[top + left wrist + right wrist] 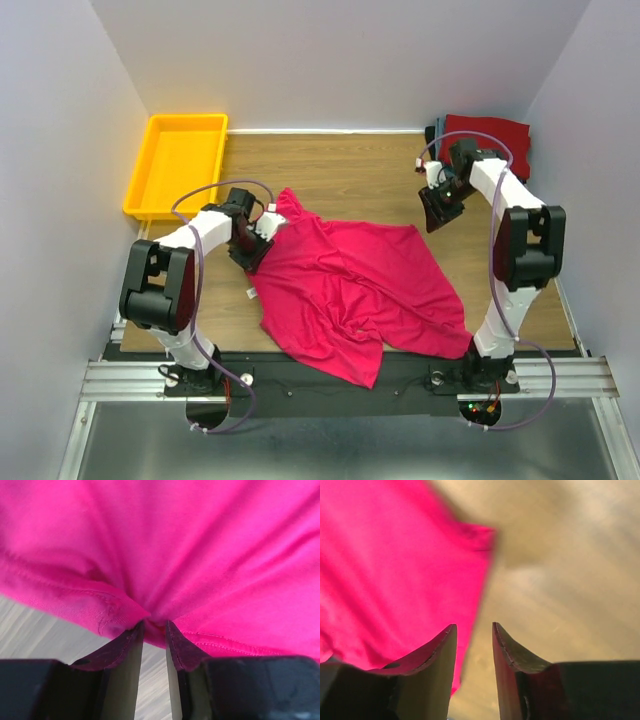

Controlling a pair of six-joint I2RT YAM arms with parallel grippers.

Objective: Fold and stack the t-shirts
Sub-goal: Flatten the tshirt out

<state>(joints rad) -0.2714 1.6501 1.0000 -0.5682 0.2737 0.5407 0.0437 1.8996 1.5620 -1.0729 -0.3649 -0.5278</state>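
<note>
The left arm reaches from its base at the near left edge, elbow raised, forearm angled forward and inward, so that the left gripper [262, 238] comes down on the upper left edge of the crimson t-shirt [350, 285]. In the left wrist view its jaws stand nearly together, with a bunched fold of the fabric pinched between the tips and creases running in toward them. The right arm rises from the near right, bends at a high elbow and turns back over the far right of the table [350, 165]. The right gripper [440, 210] points down and inward, near the shirt's far right corner but apart from it. In the right wrist view its jaws stand parted with the shirt's edge and wood grain showing between them, the shirt's corner off to one side. The crimson t-shirt lies spread and rumpled across the middle of the table, its near hem reaching the front edge. A dark red folded shirt [490, 135] lies in the far right corner on top of darker cloth. The yellow tray [140, 185] sits at the far left, bare floor showing, well apart from the shirts.
</note>
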